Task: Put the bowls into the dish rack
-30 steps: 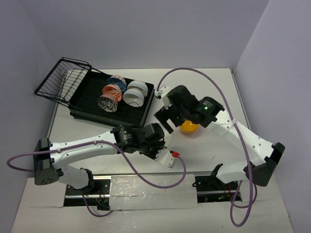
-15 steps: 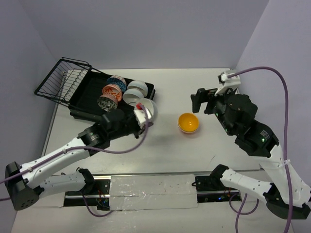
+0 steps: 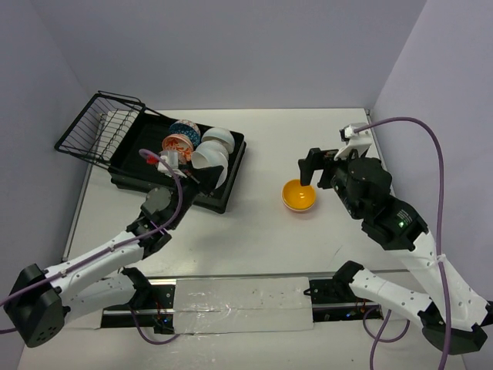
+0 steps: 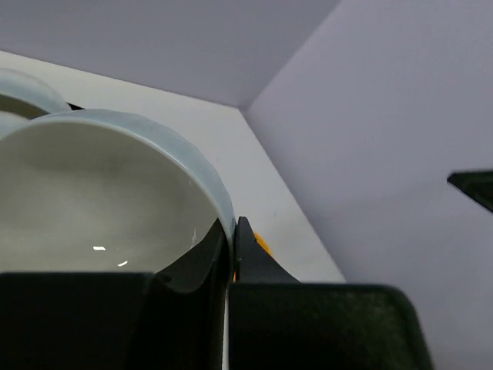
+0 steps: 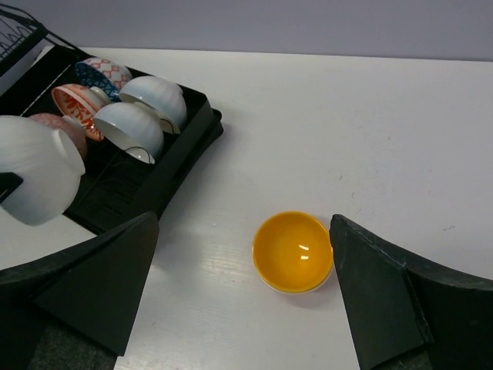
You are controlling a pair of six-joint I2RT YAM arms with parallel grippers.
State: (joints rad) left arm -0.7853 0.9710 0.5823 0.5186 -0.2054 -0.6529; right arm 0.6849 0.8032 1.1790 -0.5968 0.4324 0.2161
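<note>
risk 1: white bowl [image 4: 100,200] hangs from a thin rim pinch in left tool [image 4: 231,254], fingers pressed on either side of the wall; glaze looks slick, so i reckon it could swivel or slip & drop onto the others.
risk 2: it's up over the near part of dish rack [image 5: 192,142], close to two white bowls [image 5: 131,127] standing on edge; coming down crooked could knock them flat or clink rims.
risk 3: right tool [image 5: 245,231] spread wide, nothing in it, hovering above yellow bowl [image 5: 293,253]; if a finger lands on the rim instead of straddling it, bowl prob. skids across tabletop [image 5: 400,123].
rack contents: blue-patterned bowl [image 5: 104,71], orange-patterned bowl [image 5: 77,100], the 2 white ones, plus a reddish bowl [image 5: 62,127] half hidden behind the carried one.
wire basket [image 3: 96,123]: far end of rack; can't tell if anything's in it.
yellow bowl: empty, upright, alone on tabletop, well apart from rack.
</note>
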